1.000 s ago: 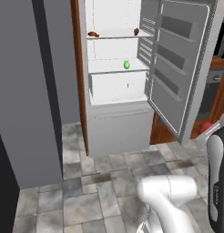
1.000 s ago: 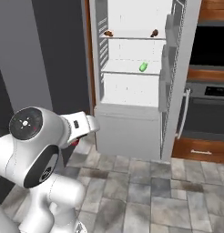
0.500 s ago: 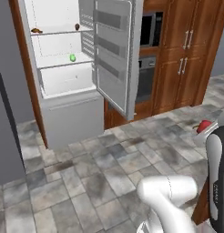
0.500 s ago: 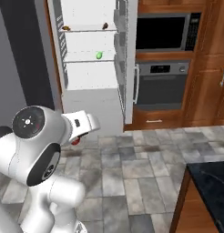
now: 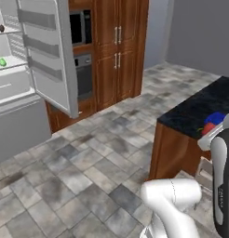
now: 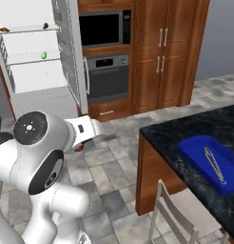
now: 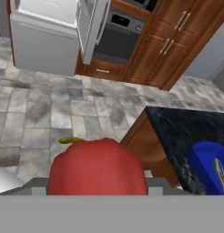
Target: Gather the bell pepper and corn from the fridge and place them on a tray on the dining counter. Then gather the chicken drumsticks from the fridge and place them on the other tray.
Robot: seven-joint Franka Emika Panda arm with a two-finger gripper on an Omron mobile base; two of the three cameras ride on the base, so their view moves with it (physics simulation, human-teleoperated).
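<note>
Gripper (image 7: 98,189) carries the bell pepper (image 7: 98,166), jaws spread wide around it. Next: set it in the blue tray (image 7: 209,166) at three o'clock on the dining counter (image 7: 177,127).

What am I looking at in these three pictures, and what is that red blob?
It is a white robot arm on a driving base in a simulated kitchen. Two pictures come from cameras on the base, behind the arm to its left and right. The third comes from a camera on the hand. The red blob is a bell pepper filling the gripper, so it appears to be held. Behind stands the fridge with its door open. On the dining counter lies a blue tray with a silver utensil.
</note>
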